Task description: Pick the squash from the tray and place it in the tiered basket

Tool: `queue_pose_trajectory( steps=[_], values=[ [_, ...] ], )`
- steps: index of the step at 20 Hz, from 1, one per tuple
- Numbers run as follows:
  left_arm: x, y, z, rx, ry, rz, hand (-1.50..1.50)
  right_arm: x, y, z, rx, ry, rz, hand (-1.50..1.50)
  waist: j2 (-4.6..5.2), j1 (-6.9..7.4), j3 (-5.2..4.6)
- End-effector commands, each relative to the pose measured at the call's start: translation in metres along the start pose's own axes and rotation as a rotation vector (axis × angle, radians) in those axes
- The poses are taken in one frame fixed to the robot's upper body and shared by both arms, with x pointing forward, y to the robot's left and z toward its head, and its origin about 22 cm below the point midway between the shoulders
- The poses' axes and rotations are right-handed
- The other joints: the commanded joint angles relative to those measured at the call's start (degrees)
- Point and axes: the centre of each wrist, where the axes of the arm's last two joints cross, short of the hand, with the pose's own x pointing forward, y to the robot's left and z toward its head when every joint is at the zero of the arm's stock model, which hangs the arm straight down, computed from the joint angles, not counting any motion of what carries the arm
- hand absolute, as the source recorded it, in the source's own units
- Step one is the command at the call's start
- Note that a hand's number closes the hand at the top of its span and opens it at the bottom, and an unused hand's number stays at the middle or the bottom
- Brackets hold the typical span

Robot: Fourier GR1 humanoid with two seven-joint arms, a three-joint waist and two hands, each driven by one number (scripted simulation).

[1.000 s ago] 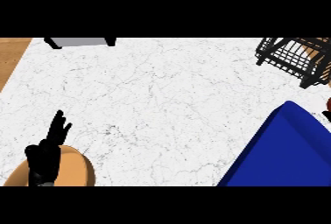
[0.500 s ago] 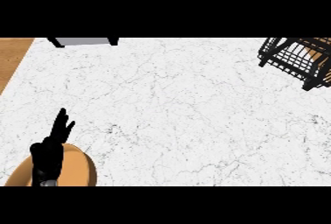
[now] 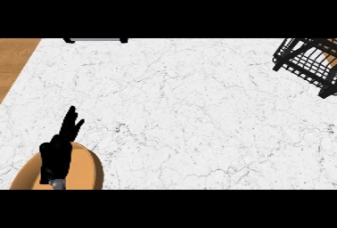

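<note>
One robot hand (image 3: 58,153) rests open over one plate (image 3: 89,171); one basket (image 3: 309,60).

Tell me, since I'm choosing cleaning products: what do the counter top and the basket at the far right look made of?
The counter top looks like white marble or a marble-look stone, judging by its fine grey veining. The basket looks like black-coated metal wire: thin dark bars forming an open grid.

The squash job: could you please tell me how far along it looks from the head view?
Nothing looks done: no squash or tray shows. Nothing is in hand: the left hand rests open, fingers up, over a round orange plate at lower left. The black tiered basket stands at upper right. Picking and placing remain.
</note>
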Motion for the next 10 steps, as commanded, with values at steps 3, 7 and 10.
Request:
queue_pose_trajectory(
  steps=[3,7,10],
  values=[
    [-0.025,-0.039,0.002,-0.098,0.102,0.045,0.0,0.029,-0.001,-0.013,-0.018,0.049,-0.017,1.5,0.98,0.98,-0.67],
    [-0.016,-0.017,-0.001,-0.105,0.098,0.031,0.0,0.018,-0.008,-0.033,-0.022,0.076,-0.018,1.5,1.18,2.22,-0.59],
    [-0.019,-0.046,-0.001,-0.12,0.097,0.027,0.0,0.024,0.013,-0.042,0.011,0.068,-0.009,1.5,1.48,2.57,-0.6]
  ],
)
